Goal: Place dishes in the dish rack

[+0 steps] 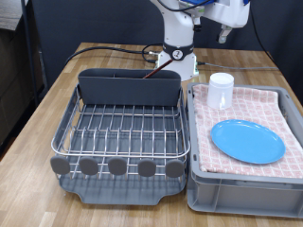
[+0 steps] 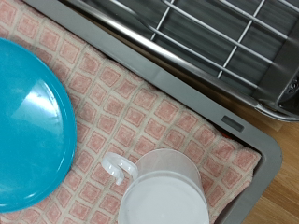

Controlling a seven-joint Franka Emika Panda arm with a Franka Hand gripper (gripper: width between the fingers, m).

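The light-blue plate [image 1: 247,141] lies flat on the pink checked towel in the grey crate [image 1: 241,185]. It also shows in the wrist view [image 2: 28,126]. The white mug [image 1: 220,91] stands upside down at the crate's far corner, close to the dish rack, and shows from above in the wrist view [image 2: 163,191]. The dish rack [image 1: 121,132], with its tall grey caddy [image 1: 128,88], holds no plate or mug. My gripper [image 1: 224,36] hangs high above the mug, at the exterior view's top. Its fingers do not show in the wrist view. A brown handle, likely the wooden spoon's, sticks up out of the caddy.
The crate stands right against the rack, on the exterior view's right of it. The pink checked towel [image 2: 140,112] lines the crate. The robot base [image 1: 176,57] and cables stand behind the caddy. The wooden table [image 1: 47,104] extends to the exterior view's left.
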